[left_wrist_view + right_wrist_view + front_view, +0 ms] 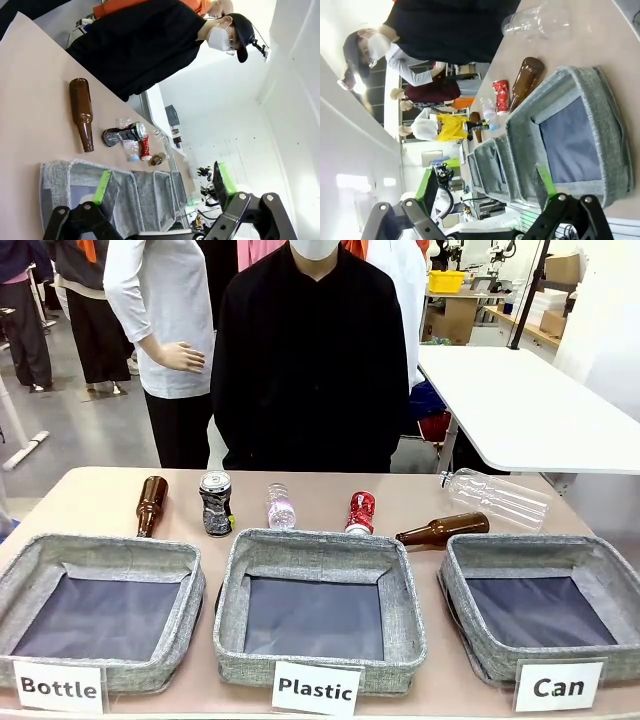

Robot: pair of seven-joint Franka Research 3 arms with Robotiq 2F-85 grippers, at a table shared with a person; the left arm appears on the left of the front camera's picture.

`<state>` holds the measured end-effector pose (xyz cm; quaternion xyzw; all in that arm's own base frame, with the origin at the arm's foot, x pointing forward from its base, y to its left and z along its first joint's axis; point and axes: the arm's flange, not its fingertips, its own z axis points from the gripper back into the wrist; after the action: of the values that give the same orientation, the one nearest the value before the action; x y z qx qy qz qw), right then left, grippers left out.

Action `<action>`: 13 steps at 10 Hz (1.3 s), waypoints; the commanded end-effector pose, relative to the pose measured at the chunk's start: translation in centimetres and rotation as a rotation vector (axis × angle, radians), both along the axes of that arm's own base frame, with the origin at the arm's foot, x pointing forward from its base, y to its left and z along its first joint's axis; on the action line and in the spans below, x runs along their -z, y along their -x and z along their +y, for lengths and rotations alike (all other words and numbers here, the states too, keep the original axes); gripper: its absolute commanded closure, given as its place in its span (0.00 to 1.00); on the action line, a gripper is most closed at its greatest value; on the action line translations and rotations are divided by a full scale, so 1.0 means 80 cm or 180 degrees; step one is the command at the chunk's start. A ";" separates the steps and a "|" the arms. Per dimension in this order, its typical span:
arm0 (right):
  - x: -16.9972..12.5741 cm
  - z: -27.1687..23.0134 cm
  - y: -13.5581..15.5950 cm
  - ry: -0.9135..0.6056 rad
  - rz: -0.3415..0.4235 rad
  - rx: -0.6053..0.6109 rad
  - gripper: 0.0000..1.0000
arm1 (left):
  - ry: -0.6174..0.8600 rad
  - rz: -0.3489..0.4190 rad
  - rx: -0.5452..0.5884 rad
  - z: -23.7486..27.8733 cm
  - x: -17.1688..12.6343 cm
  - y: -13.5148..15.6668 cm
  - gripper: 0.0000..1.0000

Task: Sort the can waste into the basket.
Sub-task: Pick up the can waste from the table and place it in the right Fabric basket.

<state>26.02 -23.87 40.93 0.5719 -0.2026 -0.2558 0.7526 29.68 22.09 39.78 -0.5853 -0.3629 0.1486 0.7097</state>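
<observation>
Two crushed metal cans stand on the smooth tan surface (100, 490): dark can (215, 503) at left, red can (361, 512) mid-row, both outside the woven grey Can basket (520, 550) at right. Wrist views show left tool (163, 182) and right tool (485, 182) gaping, empty.

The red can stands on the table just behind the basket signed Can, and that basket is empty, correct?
Not quite. The front view shows the red can on the table just behind the basket signed Plastic, not the basket signed Can. The latter is empty, as you say.
</observation>
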 end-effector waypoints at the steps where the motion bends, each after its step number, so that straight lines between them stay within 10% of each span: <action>1: 0.003 -0.004 -0.002 0.0030 0.0017 0.0057 0.00 | -0.0007 -0.0121 0.0039 0.009 -0.002 0.014 0.00; 4: -0.043 0.068 -0.032 0.0771 0.0450 0.0082 0.00 | -0.0007 -0.0121 0.0039 0.009 -0.002 0.014 0.00; 9: -0.150 0.326 -0.171 0.2136 0.0367 -0.0517 0.00 | -0.0007 -0.0121 0.0039 0.009 -0.002 0.014 0.00; 11: -0.142 0.311 -0.173 0.2070 0.0388 -0.0488 0.00 | -0.0007 -0.0121 0.0039 0.009 -0.002 0.014 0.00; 13: -0.127 0.205 -0.098 0.1827 0.0433 -0.0494 0.00 | -0.0007 -0.0121 0.0039 0.009 -0.002 0.014 0.00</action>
<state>37.88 -2.14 50.77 0.3081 -0.1733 -0.1658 0.9206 28.59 22.75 39.93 -0.5889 -0.3627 0.1442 0.7077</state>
